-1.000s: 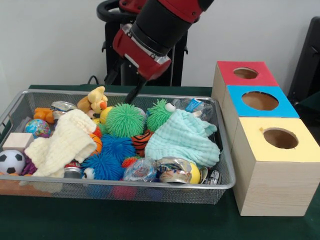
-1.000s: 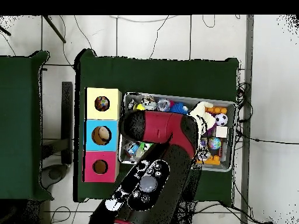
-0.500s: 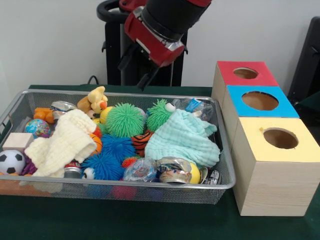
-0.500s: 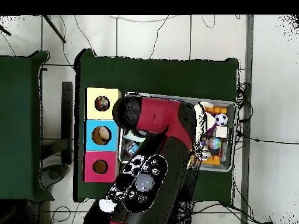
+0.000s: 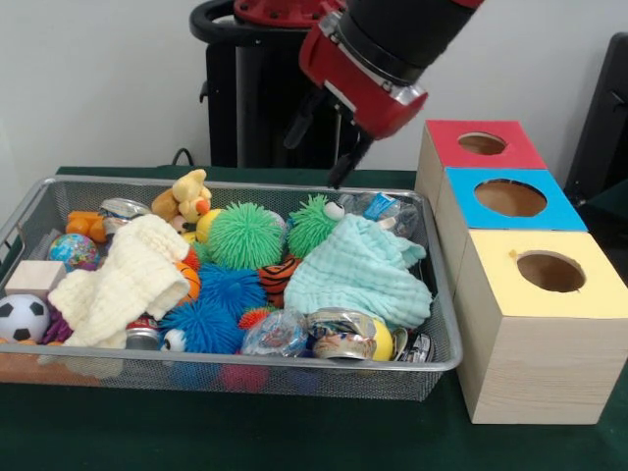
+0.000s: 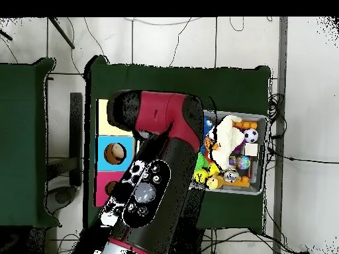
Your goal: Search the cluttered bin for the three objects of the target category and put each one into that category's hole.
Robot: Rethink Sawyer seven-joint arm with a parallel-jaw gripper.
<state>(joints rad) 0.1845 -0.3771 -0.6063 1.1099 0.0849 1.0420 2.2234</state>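
While end effector [image 5: 322, 147] hovers, bin [image 5: 437, 339] below

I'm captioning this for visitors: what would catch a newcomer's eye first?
The red and black arm sweeps in from above, its end effector hanging empty over the back rim of the wire basket. The basket brims with spiky balls, cloths and plush toys. Beside it stand three boxes topped red, blue and yellow.

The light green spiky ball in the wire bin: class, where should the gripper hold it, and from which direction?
Grip the light green spiky ball across its round middle, coming straight down from above. Its top lies exposed, while toys crowd its sides and the wire bin walls block sideways approaches.
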